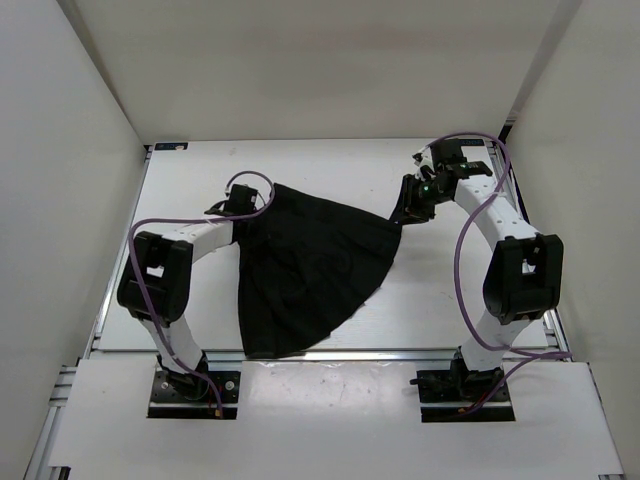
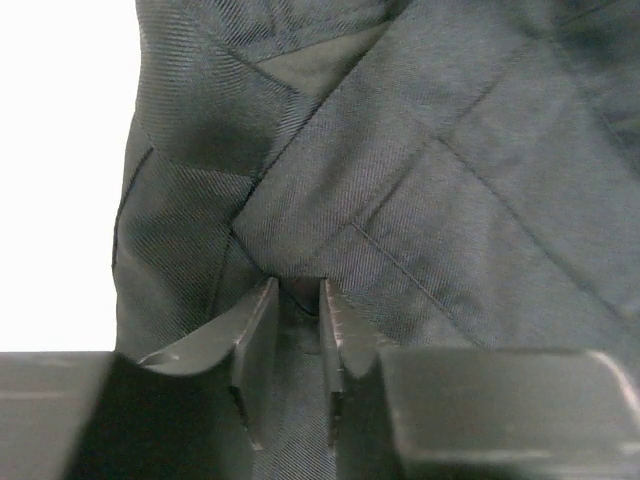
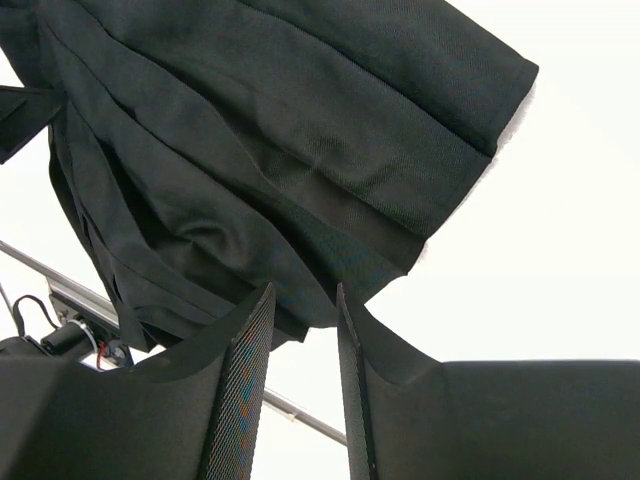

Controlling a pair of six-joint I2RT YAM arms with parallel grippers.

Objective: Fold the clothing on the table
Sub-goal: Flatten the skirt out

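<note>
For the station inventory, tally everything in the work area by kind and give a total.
black pleated garment: 1
robot grippers: 2 (left gripper, right gripper)
white table: 1
Total: 4

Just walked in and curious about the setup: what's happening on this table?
Two robot arms are working on the clothing, a black pleated garment spread across the table. The left gripper pinches fabric at its far left edge. The right gripper hovers empty above its right corner.
</note>
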